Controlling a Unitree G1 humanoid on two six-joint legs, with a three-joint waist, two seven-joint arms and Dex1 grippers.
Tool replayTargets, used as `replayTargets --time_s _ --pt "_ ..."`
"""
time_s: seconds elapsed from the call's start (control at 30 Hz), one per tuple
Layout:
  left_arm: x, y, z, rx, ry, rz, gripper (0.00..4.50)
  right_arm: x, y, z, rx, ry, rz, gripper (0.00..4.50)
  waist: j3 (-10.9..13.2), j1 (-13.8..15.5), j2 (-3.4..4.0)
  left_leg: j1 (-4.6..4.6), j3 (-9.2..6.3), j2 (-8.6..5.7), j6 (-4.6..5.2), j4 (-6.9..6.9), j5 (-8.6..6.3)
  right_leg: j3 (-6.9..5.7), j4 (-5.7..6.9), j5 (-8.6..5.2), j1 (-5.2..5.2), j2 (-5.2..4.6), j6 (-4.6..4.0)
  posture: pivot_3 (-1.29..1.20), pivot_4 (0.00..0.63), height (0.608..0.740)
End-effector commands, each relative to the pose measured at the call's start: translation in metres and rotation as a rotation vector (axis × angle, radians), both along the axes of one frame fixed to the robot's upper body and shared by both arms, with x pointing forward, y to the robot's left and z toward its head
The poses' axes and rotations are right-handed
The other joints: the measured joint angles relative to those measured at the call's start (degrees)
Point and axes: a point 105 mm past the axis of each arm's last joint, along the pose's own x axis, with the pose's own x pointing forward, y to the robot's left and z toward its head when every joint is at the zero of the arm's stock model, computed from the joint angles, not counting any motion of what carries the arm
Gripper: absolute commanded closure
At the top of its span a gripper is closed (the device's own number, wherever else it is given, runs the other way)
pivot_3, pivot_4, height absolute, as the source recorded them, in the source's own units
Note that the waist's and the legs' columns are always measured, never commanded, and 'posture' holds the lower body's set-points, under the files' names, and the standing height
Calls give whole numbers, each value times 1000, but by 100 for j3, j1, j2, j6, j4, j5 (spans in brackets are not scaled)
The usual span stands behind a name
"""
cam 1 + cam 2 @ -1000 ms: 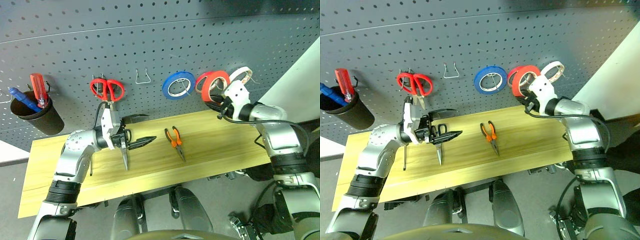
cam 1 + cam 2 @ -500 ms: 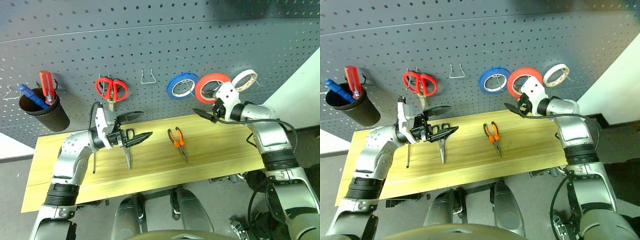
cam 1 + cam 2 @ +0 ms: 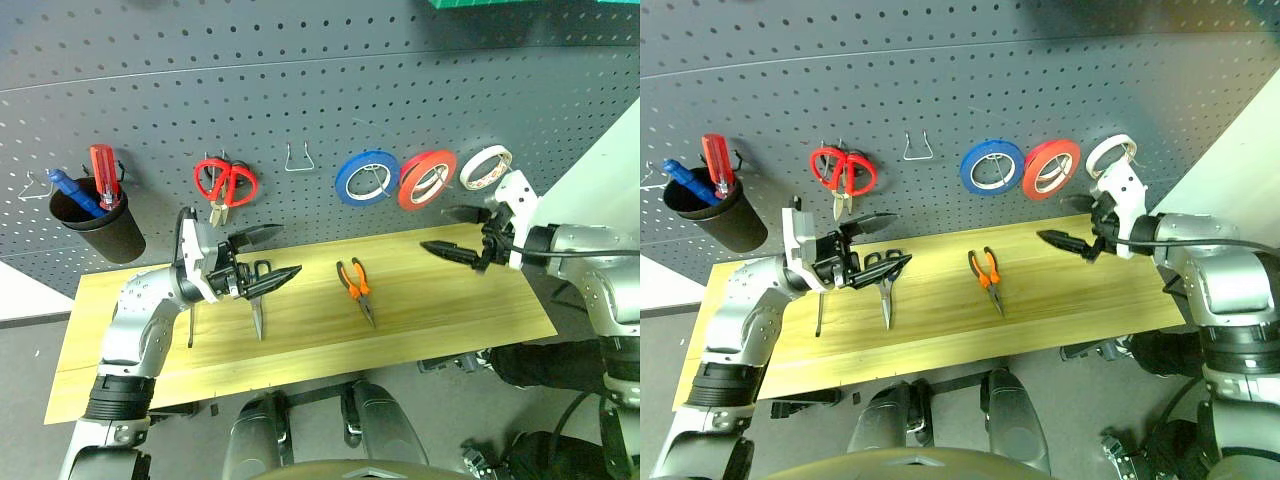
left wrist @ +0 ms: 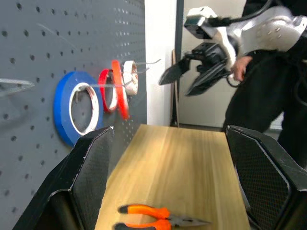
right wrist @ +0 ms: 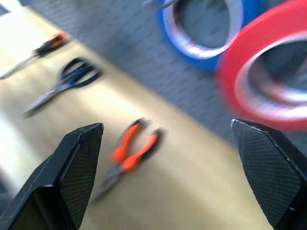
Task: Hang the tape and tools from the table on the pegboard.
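Observation:
The red tape (image 3: 428, 180) hangs on a hook of the dark grey pegboard (image 3: 300, 80), between a blue roll (image 3: 366, 177) and a white roll (image 3: 484, 166). My right gripper (image 3: 447, 232) is open and empty, just off the board, below and right of the red tape. On the wooden table (image 3: 450, 310) lie the orange-handled pliers (image 3: 355, 285), the black-handled scissors (image 3: 257, 302) and the slim screwdriver (image 3: 819, 315). My left gripper (image 3: 272, 254) is open over the scissors' handles, holding nothing.
Red-handled scissors (image 3: 225, 182) hang on the board beside an empty wire hook (image 3: 298, 157). A black cup (image 3: 95, 225) at far left holds a red-handled screwdriver (image 3: 104, 165). A person in dark clothes (image 4: 273, 96) stands beyond the table's right end.
My right gripper opened, let go of the red tape and drew back from the board; the tape now hangs on its hook. The left arm moved a little. The camera shifted.

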Motion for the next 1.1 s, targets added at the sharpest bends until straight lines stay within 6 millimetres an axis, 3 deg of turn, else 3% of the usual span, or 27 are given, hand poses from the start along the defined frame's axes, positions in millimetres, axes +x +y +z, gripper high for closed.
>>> replayTargets --time_s 0.03,0.17,0.3,0.37,0.53,0.73,0.9,1.1 --pt "-3 2 2 23 -31 39 543 -10 11 -1 -8 33 30 21 -3 15 1 0 0 0 0 0 0 0 -1 0 0 0 0 -159 135 740" --pt "-7 5 -17 107 1 141 543 -12 19 -39 -80 198 -5 21 -10 10 -6 0 0 5 2 1 1 3 -8 -10 1 -9 -21 -155 149 740" --pt "-7 11 -35 166 16 283 543 1 32 -58 -91 230 -46 21 -9 20 -5 -1 0 6 2 0 1 8 -9 -11 -2 -14 -24 -131 173 740" --pt "-5 16 -45 210 -1 361 543 8 41 -60 -82 235 -50 21 -9 29 -4 -2 0 5 2 -1 1 8 -9 -10 -4 -15 -25 -125 179 740" --pt "-8 17 -58 216 123 371 543 28 54 -70 -70 314 -119 21 -5 34 -3 -3 -2 8 3 -2 1 9 -10 -7 -6 -16 -36 -109 209 740" --pt "-2 20 -51 214 138 375 543 51 62 -78 -103 382 -234 21 50 165 14 -12 -2 9 3 -8 1 10 -15 -1 -20 -25 -52 -89 264 740" --pt "0 23 -50 221 145 389 543 67 66 -78 -112 412 -349 21 237 189 18 -14 0 9 4 -18 2 30 -14 -2 -31 -23 -58 -71 327 740" --pt "-3 17 -52 218 159 356 543 70 66 -84 -155 464 -397 21 488 305 23 -43 18 7 8 -31 1 51 -18 -7 -66 -28 -63 -47 378 740"
